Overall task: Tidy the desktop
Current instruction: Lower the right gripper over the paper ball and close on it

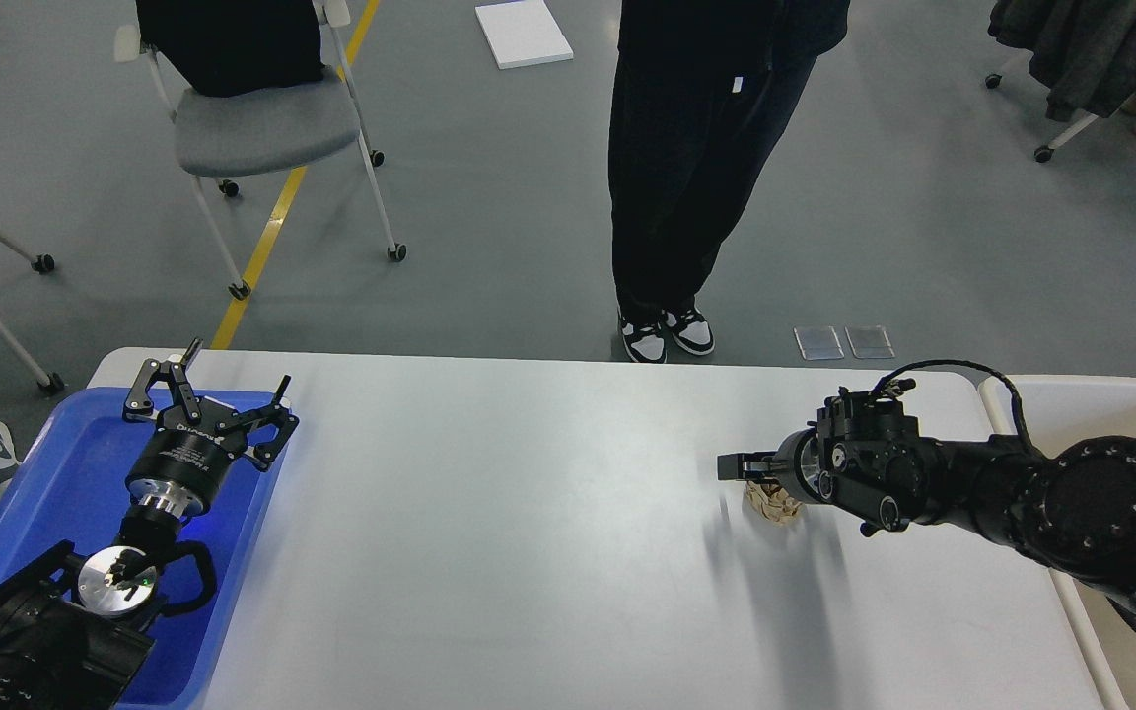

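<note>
The white-grey desktop (529,552) fills the lower part of the head view. My left gripper (216,390) is open and empty, its fingers spread above the far end of the blue tray (65,483). My right gripper (741,465) points left above the right part of the desktop. It is seen side-on as one dark bar, so its fingers cannot be told apart. A small crumpled beige wad (775,505) sits right under the gripper, against its underside. Whether it is held or lies on the desktop is unclear.
A beige bin with a white rim (997,394) stands at the desktop's right end, behind my right arm. A person in black (686,197) stands just beyond the far edge. A grey chair (262,128) is at the back left.
</note>
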Controlling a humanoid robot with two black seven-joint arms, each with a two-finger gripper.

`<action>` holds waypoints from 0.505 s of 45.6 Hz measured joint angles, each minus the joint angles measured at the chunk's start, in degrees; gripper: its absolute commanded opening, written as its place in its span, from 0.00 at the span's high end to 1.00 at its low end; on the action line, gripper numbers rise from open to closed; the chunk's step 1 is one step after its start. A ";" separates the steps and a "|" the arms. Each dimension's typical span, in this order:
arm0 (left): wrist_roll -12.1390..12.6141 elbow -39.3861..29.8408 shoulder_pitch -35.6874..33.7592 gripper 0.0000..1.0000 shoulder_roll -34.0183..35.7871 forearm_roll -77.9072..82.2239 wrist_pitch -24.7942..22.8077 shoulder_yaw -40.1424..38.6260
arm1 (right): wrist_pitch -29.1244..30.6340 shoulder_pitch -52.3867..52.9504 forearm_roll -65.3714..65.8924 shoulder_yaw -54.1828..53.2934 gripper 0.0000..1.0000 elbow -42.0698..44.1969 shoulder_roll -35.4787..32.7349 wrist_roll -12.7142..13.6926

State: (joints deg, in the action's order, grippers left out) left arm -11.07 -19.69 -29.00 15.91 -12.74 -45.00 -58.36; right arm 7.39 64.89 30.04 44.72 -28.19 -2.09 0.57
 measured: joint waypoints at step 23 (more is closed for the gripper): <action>0.01 0.00 0.00 0.00 0.00 0.00 0.00 0.07 | -0.27 -2.10 0.03 -0.87 0.49 0.15 0.22 -0.16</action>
State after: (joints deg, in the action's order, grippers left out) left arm -11.06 -19.69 -29.00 15.91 -12.74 -45.00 -58.29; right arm 7.11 62.80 30.07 43.85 -28.04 -1.87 0.41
